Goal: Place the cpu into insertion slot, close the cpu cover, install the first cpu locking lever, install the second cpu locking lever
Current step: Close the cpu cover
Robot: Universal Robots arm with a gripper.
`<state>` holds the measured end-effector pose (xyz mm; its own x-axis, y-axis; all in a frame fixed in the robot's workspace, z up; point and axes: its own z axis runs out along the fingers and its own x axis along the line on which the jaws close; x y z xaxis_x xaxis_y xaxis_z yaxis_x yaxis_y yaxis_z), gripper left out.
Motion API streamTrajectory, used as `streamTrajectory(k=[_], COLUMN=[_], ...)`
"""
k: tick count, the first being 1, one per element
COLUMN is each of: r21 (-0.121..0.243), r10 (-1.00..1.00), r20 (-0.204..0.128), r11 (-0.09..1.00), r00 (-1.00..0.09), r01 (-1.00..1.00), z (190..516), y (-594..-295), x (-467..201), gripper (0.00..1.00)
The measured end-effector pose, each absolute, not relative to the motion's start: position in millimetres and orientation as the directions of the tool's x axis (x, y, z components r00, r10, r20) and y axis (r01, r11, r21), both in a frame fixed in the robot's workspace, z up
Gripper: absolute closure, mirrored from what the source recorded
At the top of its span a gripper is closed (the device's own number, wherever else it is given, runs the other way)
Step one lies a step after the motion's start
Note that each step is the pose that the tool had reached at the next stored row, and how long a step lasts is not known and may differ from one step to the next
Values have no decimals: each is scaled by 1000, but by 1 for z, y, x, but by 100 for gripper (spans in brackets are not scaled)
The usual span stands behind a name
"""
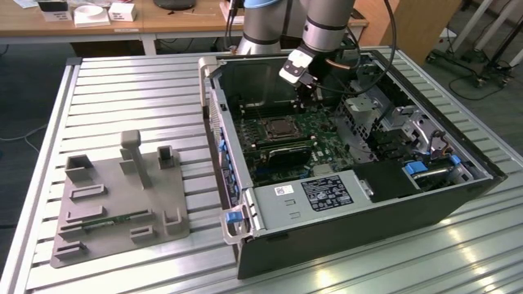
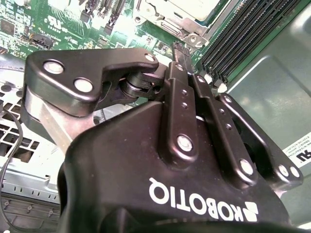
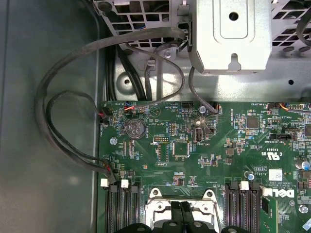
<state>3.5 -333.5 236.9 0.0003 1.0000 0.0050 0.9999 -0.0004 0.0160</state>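
The gripper (image 2: 178,49) is smooth, semi-gloss black, dotted with bright steel screws. The motherboard (image 3: 214,145) is green with a glossy lacquer. The cpu cover (image 3: 156,208) is bare, shiny silver metal. The cables (image 3: 58,102) look like matt black rubber. The computer case (image 1: 351,239) is dark, matt painted metal. The table (image 1: 131,92) is ribbed, brushed aluminium with soft reflections. The fixture (image 1: 114,202) is matt grey plastic.

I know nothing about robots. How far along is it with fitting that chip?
Looks done: a dull pale-grey square chip shows through the window of the thin silvery metal frame cover, which seems to lie flat. In hand: the black gripper, fingers together and apparently empty, hangs over them. Left: the locking levers; I cannot tell whether either is latched.
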Motion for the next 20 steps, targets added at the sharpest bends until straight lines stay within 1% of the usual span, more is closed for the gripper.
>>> streamTrajectory(k=[11, 20], r21=[16, 16], r10=[1000, 1000], r20=[5, 5], r11=[0, 0], r00=[0, 0], r01=[1000, 1000], z=[237, 237], y=[-334, -334], x=[0, -20], gripper=[90, 90])
